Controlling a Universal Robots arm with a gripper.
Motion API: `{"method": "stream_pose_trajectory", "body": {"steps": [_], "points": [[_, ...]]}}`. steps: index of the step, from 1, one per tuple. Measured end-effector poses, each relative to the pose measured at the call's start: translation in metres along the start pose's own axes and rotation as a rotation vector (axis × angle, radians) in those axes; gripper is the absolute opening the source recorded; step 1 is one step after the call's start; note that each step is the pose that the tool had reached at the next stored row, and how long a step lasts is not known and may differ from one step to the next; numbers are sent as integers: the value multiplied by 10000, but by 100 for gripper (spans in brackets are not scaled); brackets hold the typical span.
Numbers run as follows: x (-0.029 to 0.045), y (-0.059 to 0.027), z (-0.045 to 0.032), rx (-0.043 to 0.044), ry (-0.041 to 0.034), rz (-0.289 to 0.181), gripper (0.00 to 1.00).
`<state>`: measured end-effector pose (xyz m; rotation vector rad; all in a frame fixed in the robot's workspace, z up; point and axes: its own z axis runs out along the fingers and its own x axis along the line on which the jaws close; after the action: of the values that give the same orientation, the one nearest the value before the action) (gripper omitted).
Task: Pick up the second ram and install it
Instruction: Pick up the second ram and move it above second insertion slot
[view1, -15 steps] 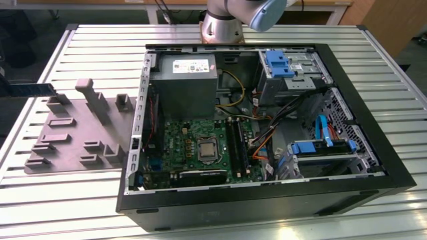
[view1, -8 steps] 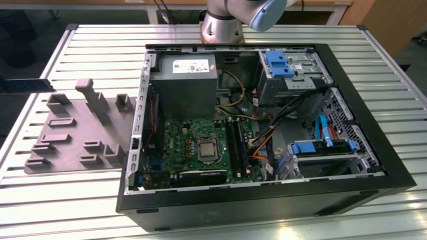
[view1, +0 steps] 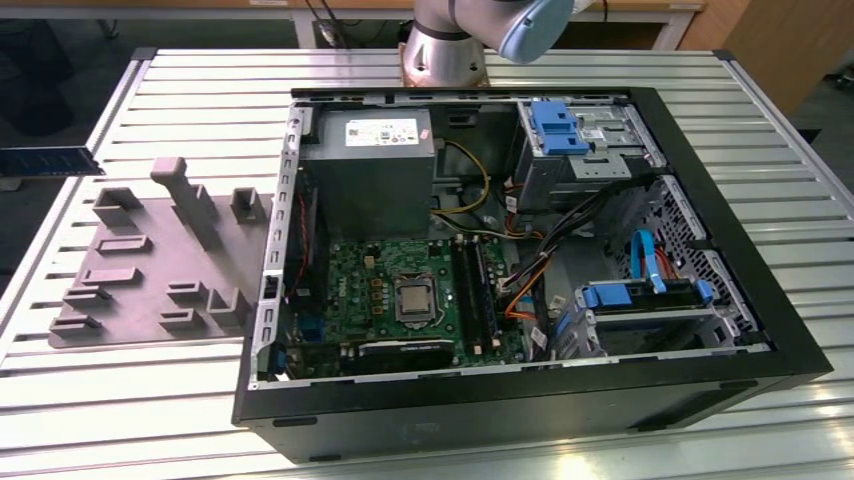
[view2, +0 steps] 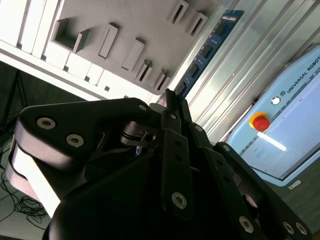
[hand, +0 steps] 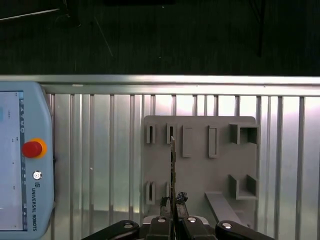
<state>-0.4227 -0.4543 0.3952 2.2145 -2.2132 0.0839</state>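
Second ram (hand: 172, 165) edge-on in first wrist view, chips unreadable, near end buried in your claw (hand: 173, 202), which is clamped on it | exterior view's left edge cuts it off | grey tray (hand: 200, 160) lies behind it, pendant (hand: 25, 165) beside on slatted counter (hand: 100, 150) | open computer case (view1: 534, 300) well apart

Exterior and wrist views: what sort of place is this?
Probably a robotics lab's PC-assembly cell: an open computer case on a slatted metal table, a teach pendant, and the tool gripping a RAM stick.
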Motion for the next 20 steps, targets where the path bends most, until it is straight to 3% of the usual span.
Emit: {"method": "stream_pose_trajectory", "body": {"steps": [9,20], "points": [[-1,-6,-8,-1,1,1,14],[0,-73,-4,0,-1,0,14]]}}
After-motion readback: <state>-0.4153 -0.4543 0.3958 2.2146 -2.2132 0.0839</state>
